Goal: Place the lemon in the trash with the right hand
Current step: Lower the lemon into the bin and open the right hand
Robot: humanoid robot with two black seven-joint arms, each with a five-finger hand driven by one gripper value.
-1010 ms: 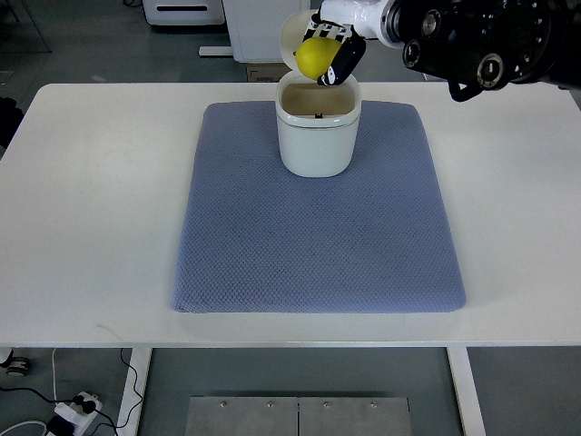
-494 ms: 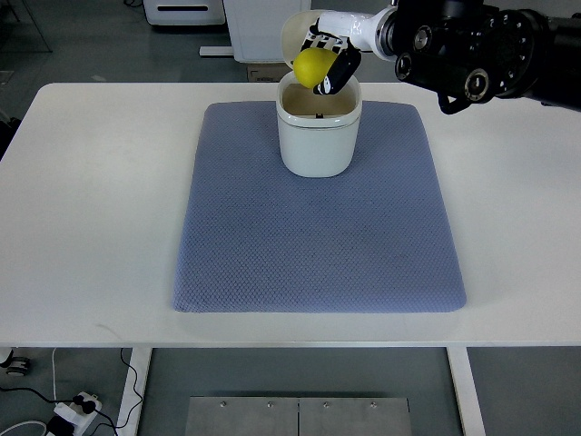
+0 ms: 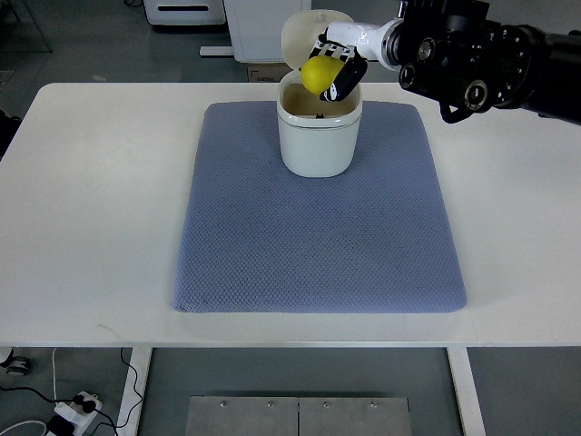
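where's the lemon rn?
Top view, upper centre: the lemon is gripped in the right hand, over the open mouth of the white trash bin on the blue mat.

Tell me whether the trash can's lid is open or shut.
Open. The lid is tipped back behind the trash can, leaving its mouth uncovered, and the right hand holds the lemon over the opening.

Mat (image 3: 318, 227) lies on the desk (image 3: 91, 209), about centre. Bin (image 3: 318, 136) stands on the mat's far edge, lid (image 3: 300, 36) tipped up behind it. Right hand (image 3: 334, 71) comes in from the right, above the bin's opening, with the lemon (image 3: 318, 73) in it. Power strip (image 3: 77, 406) on the floor, near left, under the desk.
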